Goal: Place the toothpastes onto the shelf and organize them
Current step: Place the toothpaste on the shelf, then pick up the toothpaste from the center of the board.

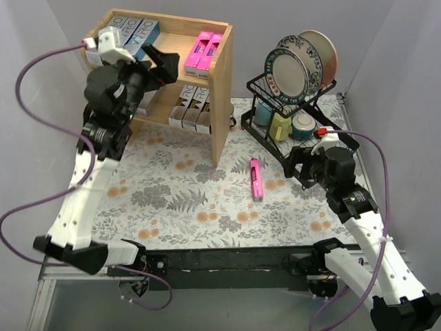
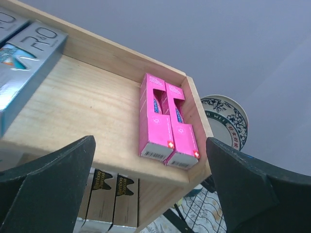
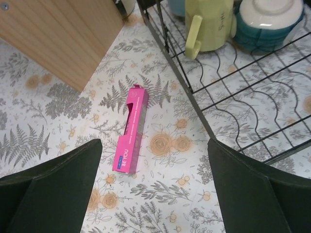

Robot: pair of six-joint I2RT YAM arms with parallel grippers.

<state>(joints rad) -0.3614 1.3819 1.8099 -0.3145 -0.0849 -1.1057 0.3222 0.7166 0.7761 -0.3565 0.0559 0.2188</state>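
Holding two pink toothpastes (image 1: pixel 203 54), the shelf (image 1: pixel 222 103) stands near one pink carton (image 1: pixel 256 179).

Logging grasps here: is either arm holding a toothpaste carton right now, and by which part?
Nothing is held. The left gripper is open at the shelf; the right gripper is open by the dish rack, to the right of the loose pink carton.

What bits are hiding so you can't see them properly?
- Top view: the left arm covers the shelf's lower left, so boxes there cannot be counted.
- Left wrist view: the silver boxes are cut off by the left edge; the lower boxes are mostly hidden under the top board.
- Right wrist view: the pink box's small print is too tiny; the mug and bowl are cut off by the top edge.
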